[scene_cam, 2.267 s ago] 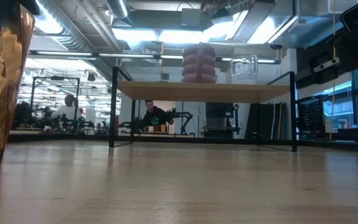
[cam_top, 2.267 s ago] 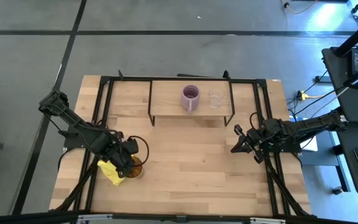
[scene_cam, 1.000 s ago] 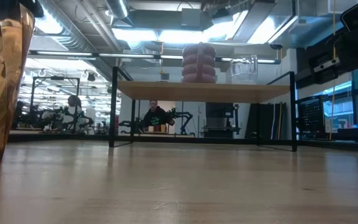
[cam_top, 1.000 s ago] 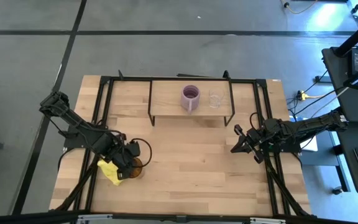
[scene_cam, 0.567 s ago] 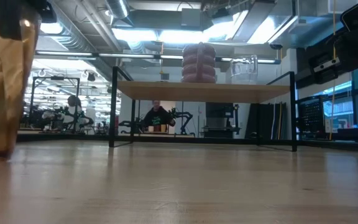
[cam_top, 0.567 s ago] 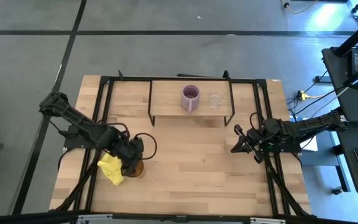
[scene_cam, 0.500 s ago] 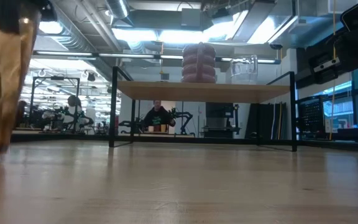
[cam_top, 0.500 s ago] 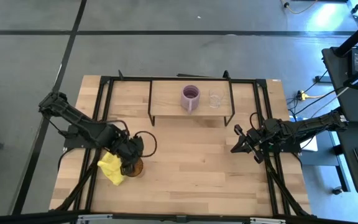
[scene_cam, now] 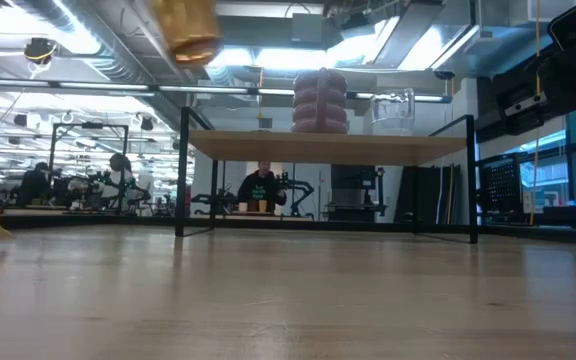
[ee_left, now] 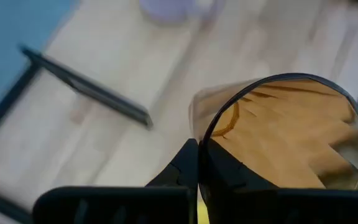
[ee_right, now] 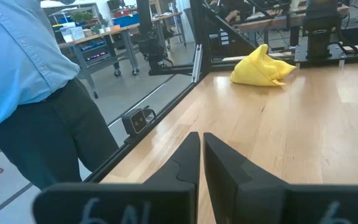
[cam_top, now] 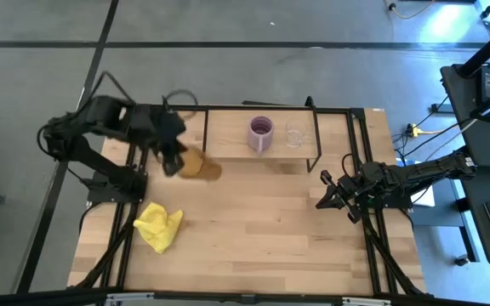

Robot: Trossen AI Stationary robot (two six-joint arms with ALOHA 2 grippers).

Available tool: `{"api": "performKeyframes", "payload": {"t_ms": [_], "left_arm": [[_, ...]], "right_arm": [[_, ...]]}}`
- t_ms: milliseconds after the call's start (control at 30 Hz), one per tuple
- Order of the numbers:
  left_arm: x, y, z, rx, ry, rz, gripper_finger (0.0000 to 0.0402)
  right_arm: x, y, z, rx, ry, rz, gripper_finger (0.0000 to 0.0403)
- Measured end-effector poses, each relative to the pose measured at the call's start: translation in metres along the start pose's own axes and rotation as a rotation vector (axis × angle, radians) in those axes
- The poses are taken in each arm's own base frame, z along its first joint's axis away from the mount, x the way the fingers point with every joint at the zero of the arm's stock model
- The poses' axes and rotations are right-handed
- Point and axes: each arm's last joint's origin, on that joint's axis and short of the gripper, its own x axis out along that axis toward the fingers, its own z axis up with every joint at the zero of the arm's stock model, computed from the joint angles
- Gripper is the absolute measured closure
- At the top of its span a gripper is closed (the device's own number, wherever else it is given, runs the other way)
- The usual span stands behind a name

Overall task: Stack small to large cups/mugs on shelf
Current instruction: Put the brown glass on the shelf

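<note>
Landmark: the shelf (cam_top: 228, 136), a low light-wood plank on black wire legs at the far middle of the tabletop (cam_top: 253, 229).

Yellow cloth (cam_top: 159, 226): crumpled on the tabletop, well forward of the shelf's left end; also visible from the right wrist.

Right gripper (cam_top: 324, 189): well above the tabletop, forward of the shelf's right end; fingers closed together on nothing, seen in the right wrist view. A person in a light blue shirt (ee_right: 23, 56) stands beside the table on this arm's side.

Left gripper (cam_top: 175, 159): raised in the air just off the shelf's left front corner, clamped on the amber tumbler (cam_top: 197, 164).

Amber tumbler: held clear of the tabletop, tilted, just forward-left of the shelf; in the low view its base hangs above shelf level.

Purple mug (cam_top: 261, 133): upright on the shelf, near its middle.

Clear glass cup (cam_top: 294, 135): upright on the shelf, just right of the purple mug, apart from it.
</note>
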Motion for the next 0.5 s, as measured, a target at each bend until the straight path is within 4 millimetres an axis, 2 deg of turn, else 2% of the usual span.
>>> {"api": "performKeyframes", "payload": {"t_ms": [100, 200, 333, 500], "left_arm": [[-0.006, 0.016, 0.015, -0.009, -0.069, 0.041, 0.0401], [-0.001, 0.029, 0.032, 0.008, -0.098, 0.109, 0.0401], [0.026, 0.044, 0.056, 0.008, -0.018, 0.132, 0.0401], [0.06, 0.062, 0.075, 0.022, 0.086, 0.119, 0.0401]], "right_arm": [[0.0, 0.0, 0.0, 0.001, 0.0, 0.0, 0.038], [0.0, 0.0, 0.0, 0.0, 0.0, 0.0, 0.038], [0.0, 0.0, 0.0, 0.0, 0.0, 0.0, 0.038], [0.0, 0.0, 0.0, 0.0, 0.0, -0.001, 0.038]]}}
